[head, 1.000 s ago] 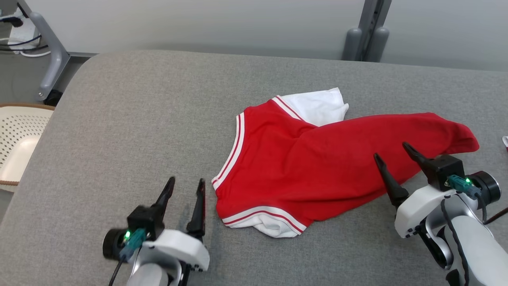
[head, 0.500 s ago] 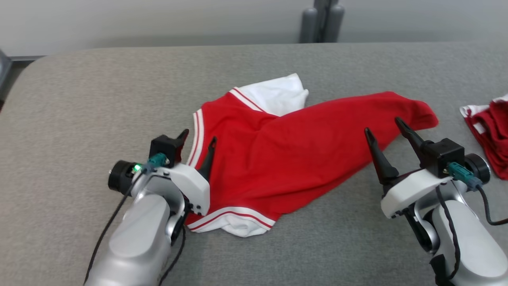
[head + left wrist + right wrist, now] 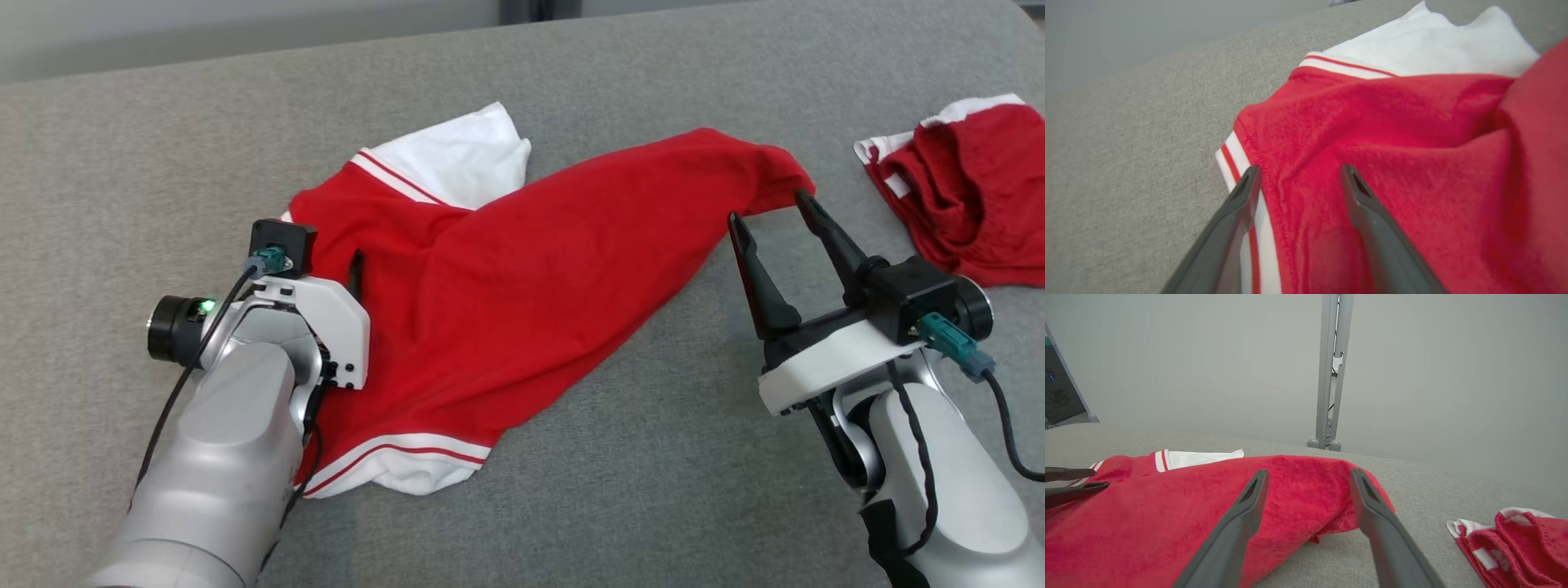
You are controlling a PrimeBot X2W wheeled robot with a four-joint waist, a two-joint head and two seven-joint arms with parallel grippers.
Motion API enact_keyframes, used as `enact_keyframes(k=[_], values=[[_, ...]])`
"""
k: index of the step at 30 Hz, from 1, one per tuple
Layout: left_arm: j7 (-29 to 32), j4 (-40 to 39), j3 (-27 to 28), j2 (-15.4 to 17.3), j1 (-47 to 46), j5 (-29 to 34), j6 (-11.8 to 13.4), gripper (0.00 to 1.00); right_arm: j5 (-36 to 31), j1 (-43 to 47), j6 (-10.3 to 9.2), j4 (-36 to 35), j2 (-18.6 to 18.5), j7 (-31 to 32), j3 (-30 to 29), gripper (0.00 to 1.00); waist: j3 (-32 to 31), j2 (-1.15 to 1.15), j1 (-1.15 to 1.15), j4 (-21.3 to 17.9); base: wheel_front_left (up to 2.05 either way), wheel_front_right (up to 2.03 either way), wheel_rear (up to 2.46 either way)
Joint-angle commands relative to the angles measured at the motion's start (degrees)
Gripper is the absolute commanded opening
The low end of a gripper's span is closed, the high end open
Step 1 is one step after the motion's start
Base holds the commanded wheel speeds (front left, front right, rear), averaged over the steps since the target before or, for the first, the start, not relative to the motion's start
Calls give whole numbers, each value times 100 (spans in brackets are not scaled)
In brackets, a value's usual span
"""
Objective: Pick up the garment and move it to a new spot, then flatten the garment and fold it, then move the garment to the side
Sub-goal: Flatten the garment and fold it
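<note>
The garment (image 3: 522, 278) — one of two red, white-trimmed pieces — lies spread across the centre of the head view on the grey table (image 3: 653, 474), running from lower left to upper right. The second garment (image 3: 963, 180) sits folded at the upper right, apart from the first. There are two grippers. The left gripper (image 3: 1300, 169) is released, its jaws spread over the striped left edge; contact with the cloth appears likely but is not certain. The right gripper (image 3: 767, 206) is released, grasping nothing, with its tips beside the garment's upper-right end.
</note>
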Motion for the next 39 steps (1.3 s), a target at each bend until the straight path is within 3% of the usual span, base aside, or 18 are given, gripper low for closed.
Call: enact_keyframes(k=[1, 4, 5, 6, 15, 19, 29, 34, 35, 36, 37, 39], values=[[-22, 65, -20, 56, -123, 42, 57, 100, -32, -48, 1, -62, 3, -64, -26, 100, 92, 0, 0, -102, 0, 0, 0], [-36, 308, -45, 127, -215, 81, 188, 100, -91, -58, 1, -288, 50, -148, -163, 100, 156, 0, 0, -183, 0, 0, 0], [-81, 361, -54, 157, -238, 102, 245, 38, -127, -37, 1, -361, 69, -173, -220, 100, 173, 0, 0, -207, 0, 0, 0], [-95, 411, -91, 179, -248, 133, 284, 0, -137, 2, 1, -438, 95, -196, -274, 100, 185, 0, 0, -226, 0, 0, 0], [-499, 510, -88, 437, -613, 85, 378, 0, -274, 431, 1, -1091, 259, -263, -752, 100, 264, 0, 0, -299, 0, 0, 0], [-665, 448, 21, 708, -955, 22, 462, 0, -293, 578, 1, -1223, 306, -276, -888, 100, 331, 0, 0, -329, 0, 0, 0], [-767, 541, 155, 1537, -1442, -37, 664, 0, -227, 743, 1, -1129, 382, -284, -964, 100, 505, 0, 0, -532, 0, 0, 0], [-802, 594, 149, 1640, -1338, -61, 754, 0, -199, 754, 1, -1006, 401, -284, -938, 100, 509, 0, 0, -559, 0, 0, 0], [-797, 604, 152, 1620, -1295, -81, 737, 7, -197, 751, 1, -975, 406, -284, -913, 100, 498, 0, 0, -550, 0, 0, 0], [-798, 608, 149, 1586, -1258, -96, 709, 44, -186, 744, 1, -943, 411, -285, -896, 100, 482, 0, 0, -534, 0, 0, 0], [-808, 607, 136, 1540, -1223, -98, 688, 100, -183, 738, 1, -910, 411, -285, -881, 100, 461, 0, 0, -509, 0, 0, 0], [-814, 589, 137, 1498, -1207, -123, 656, 100, -183, 732, 1, -881, 410, -286, -870, 100, 438, 0, 0, -478, 0, 0, 0]])
